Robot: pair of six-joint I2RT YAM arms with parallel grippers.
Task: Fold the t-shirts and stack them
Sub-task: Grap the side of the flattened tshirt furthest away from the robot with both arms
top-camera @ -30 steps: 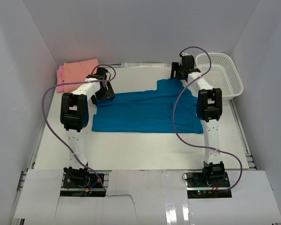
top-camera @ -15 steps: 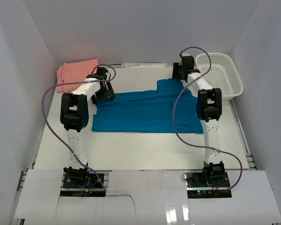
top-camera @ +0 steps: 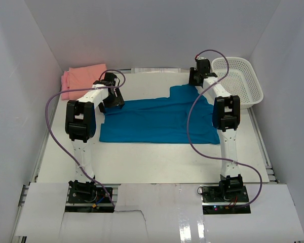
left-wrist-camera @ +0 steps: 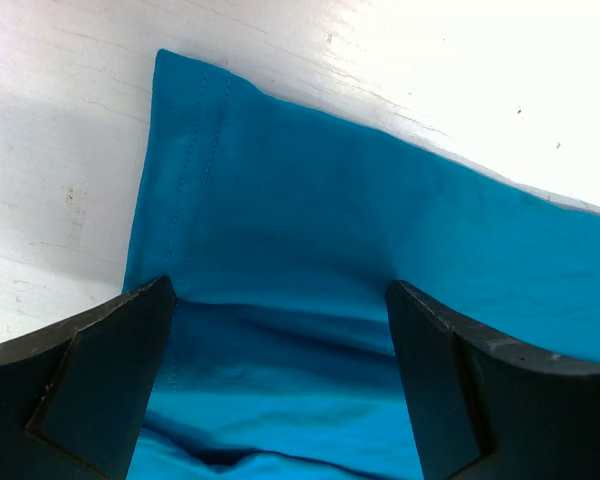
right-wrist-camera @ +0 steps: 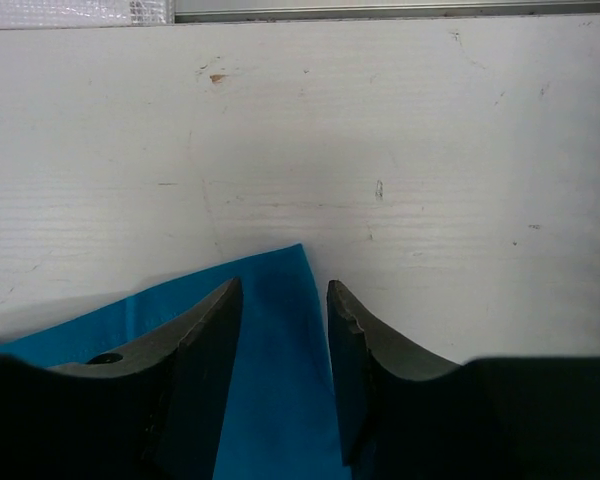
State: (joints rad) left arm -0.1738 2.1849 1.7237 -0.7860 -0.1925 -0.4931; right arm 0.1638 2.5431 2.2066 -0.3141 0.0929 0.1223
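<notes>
Right wrist view: right gripper [right-wrist-camera: 283,290] fingers narrowly apart astride the far corner of the teal t-shirt [right-wrist-camera: 275,385], spread flat on the table [right-wrist-camera: 400,140]. Left gripper [left-wrist-camera: 280,290] gapes over the hem. Both should pinch deep, catching all layers.

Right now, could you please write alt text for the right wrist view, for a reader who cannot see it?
The right gripper straddles a corner of the teal-blue t-shirt, its fingers apart, on a scuffed white table.

Teal-blue t-shirt [top-camera: 157,121] — plain; salmon-orange tee [top-camera: 88,75] and a pink tee [top-camera: 65,85], both plain; white mesh basket [top-camera: 239,80] — white bench [top-camera: 157,159] with faint grey scuffs.
</notes>
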